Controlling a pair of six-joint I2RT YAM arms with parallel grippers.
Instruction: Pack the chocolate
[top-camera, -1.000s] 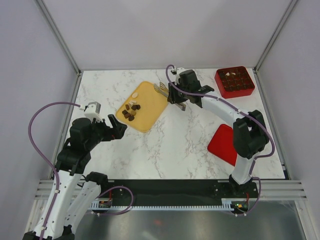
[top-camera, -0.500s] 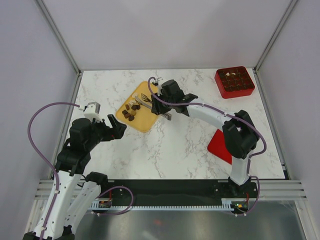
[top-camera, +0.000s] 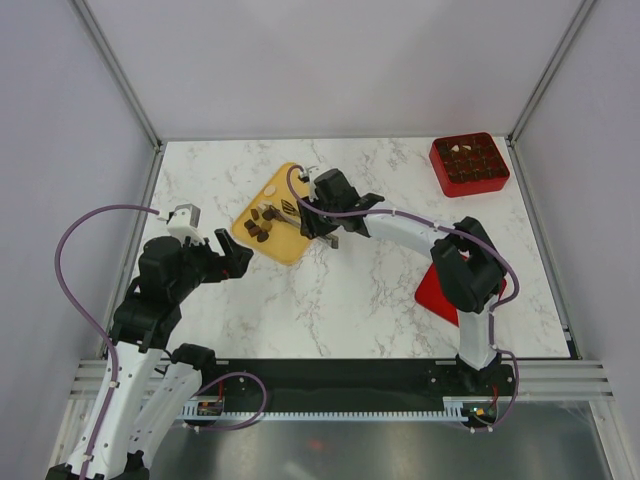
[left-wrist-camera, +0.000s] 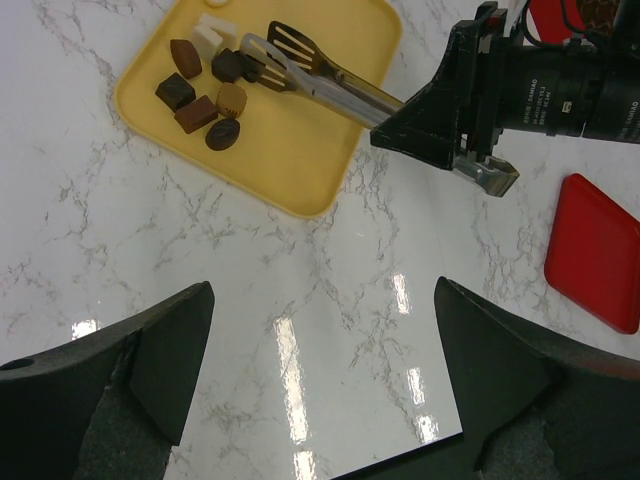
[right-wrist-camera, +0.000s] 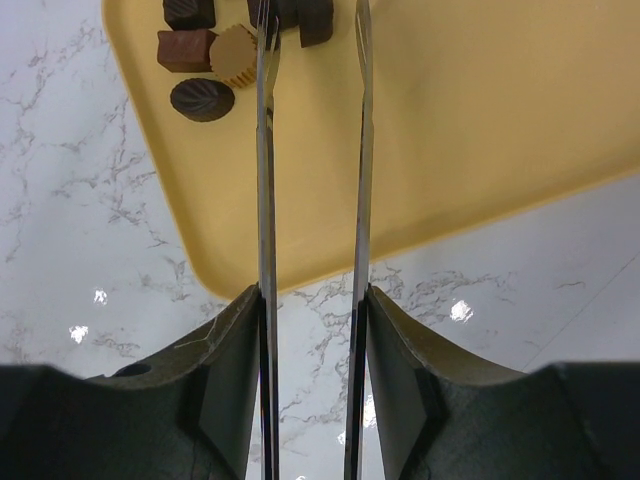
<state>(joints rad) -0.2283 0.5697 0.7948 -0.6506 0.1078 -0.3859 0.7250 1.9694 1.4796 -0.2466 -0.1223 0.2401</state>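
Note:
Several pieces of chocolate (top-camera: 262, 225), dark brown, tan and white, lie at the left end of the yellow tray (top-camera: 296, 243). My right gripper (top-camera: 320, 214) is shut on metal tongs (left-wrist-camera: 320, 75), which reach over the tray. The tong arms (right-wrist-camera: 265, 200) stand apart, and their tips are at the chocolate (left-wrist-camera: 205, 95). In the right wrist view a dark piece (right-wrist-camera: 315, 20) shows between the arms at the top edge. My left gripper (left-wrist-camera: 322, 290) hangs open over bare marble near the tray's corner, holding nothing.
A red gridded box (top-camera: 470, 165) with some pieces in it stands at the back right. Its flat red lid (top-camera: 445, 285) lies on the right of the table (top-camera: 350, 290), under the right arm. Grey walls close in the sides.
The right arm has swung left from the tray's right edge across the tray, bringing the tong tips to the chocolate. The left arm has not moved.

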